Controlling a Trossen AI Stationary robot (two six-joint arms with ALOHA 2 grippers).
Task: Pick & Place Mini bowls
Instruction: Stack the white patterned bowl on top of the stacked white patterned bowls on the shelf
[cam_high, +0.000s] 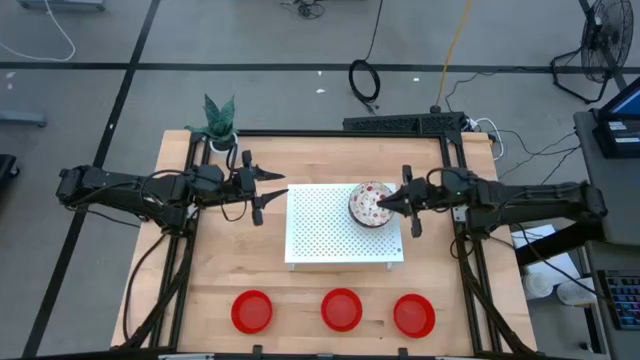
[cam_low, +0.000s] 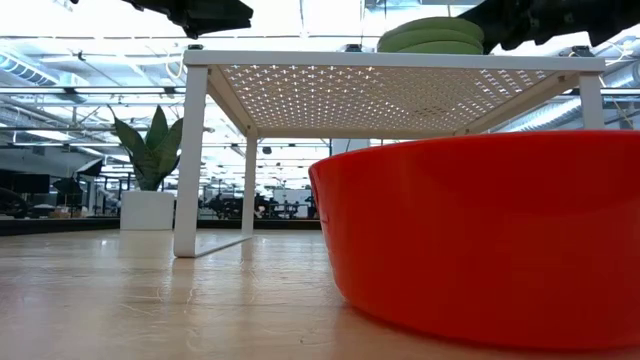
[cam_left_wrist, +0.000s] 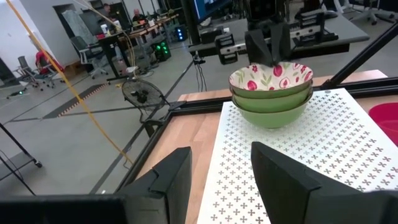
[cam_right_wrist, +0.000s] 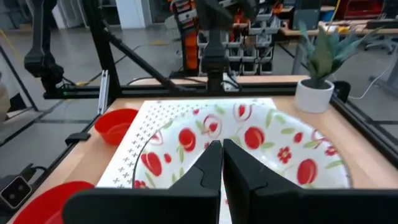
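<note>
Nearest the front edge of the tabletop (cam_high: 220, 270), three plain red bowls (cam_high: 341, 309) sit upright in a row, well apart from one another, mouths up. Behind them stands the white perforated board (cam_high: 330, 235), a raised platform on legs, and on its far right part rests the stack of patterned bowls (cam_high: 370, 203), white inside with red fruit and flower marks, green outside, nested and upright. Being round, the bowls have no long axis; each opens straight up. The right tool (cam_high: 392, 203) is at the stack's right rim, its fingers (cam_right_wrist: 214, 163) drawn almost together over the near edge of the top bowl, and it seems to pinch that rim, though the contact itself is hidden. The left tool (cam_high: 268, 190) hovers beside the board's left edge, fingers (cam_left_wrist: 277, 171) spread and holding nothing, pointed toward the stack. A thin rim pinch is the likely risk: the top bowl may tilt or slip as it lifts, or the bowl nested under it may cling, rise with it and drop onto the board. Farthest back, a potted plant (cam_high: 220, 125) stands at the left rear corner.
</note>
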